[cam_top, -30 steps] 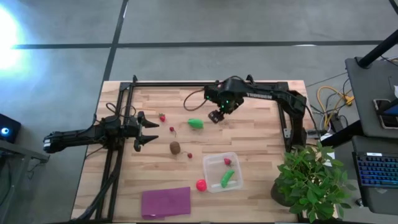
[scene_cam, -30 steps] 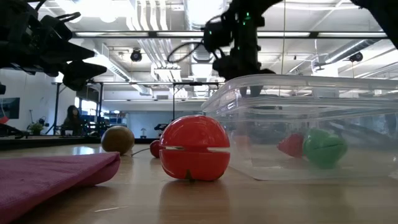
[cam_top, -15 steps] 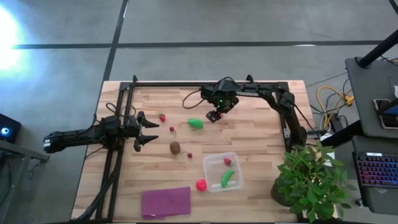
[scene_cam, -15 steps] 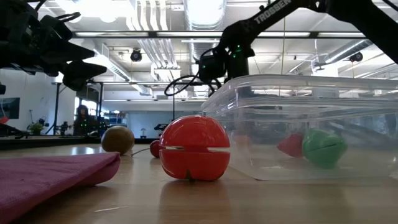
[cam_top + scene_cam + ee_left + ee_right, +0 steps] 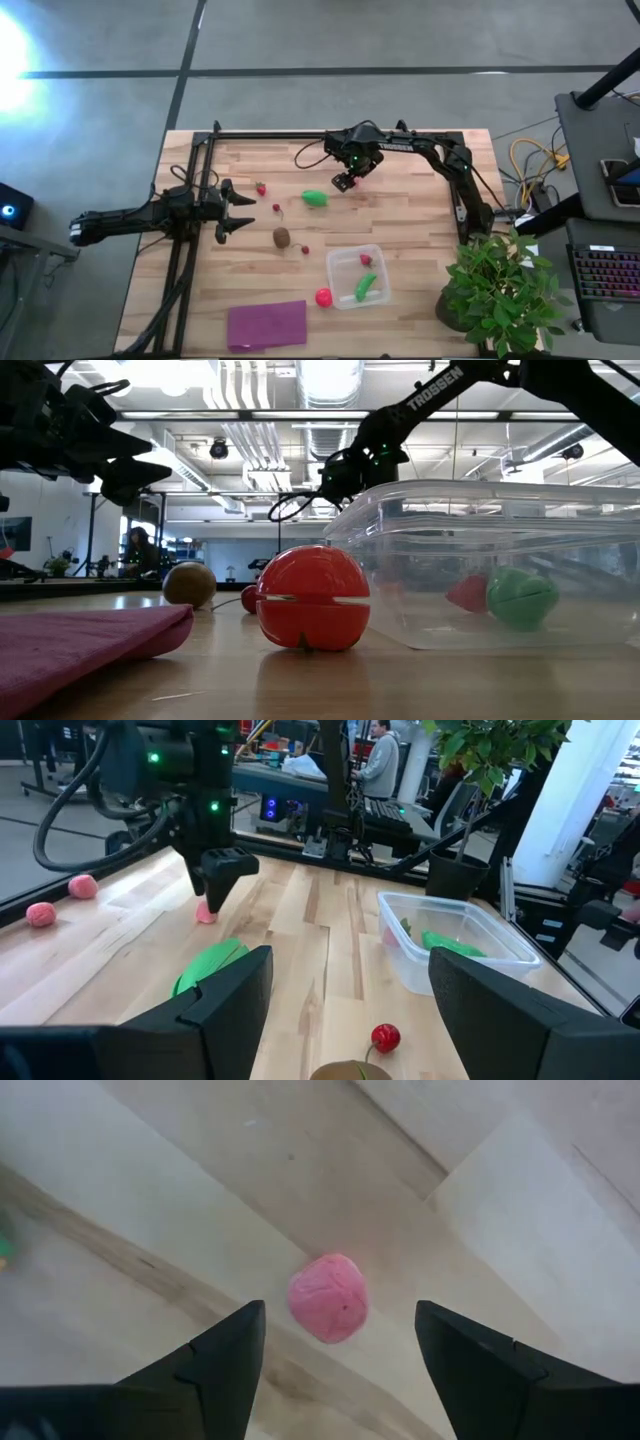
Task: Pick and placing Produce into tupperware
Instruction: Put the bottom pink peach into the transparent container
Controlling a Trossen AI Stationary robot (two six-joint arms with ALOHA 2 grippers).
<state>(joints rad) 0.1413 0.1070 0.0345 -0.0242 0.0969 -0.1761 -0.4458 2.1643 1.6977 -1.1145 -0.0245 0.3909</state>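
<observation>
The clear tupperware [image 5: 357,276] [image 5: 560,530] holds a green oblong piece [image 5: 366,287] and a red berry [image 5: 366,260]. On the wood lie a second green piece [image 5: 316,199] [image 5: 210,965], a brown kiwi ball [image 5: 282,237], a red ball [image 5: 323,297] [image 5: 312,598] and small berries [image 5: 261,188]. My right gripper [image 5: 344,182] [image 5: 340,1365] hangs open, pointing down over a pink berry [image 5: 328,1298] [image 5: 205,913], with one finger on either side and above it. My left gripper [image 5: 235,210] [image 5: 350,1000] waits open near the table's left edge.
A purple sheet [image 5: 267,323] lies at the near edge, left of the tupperware. A potted plant [image 5: 500,290] stands at the near right corner. Black frame rails [image 5: 300,135] run along the far and left sides. People show in the room beyond.
My right gripper has moved a little toward the table's left and far edge, coming in beside the loose green piece. It stays open. Nothing else has moved.
</observation>
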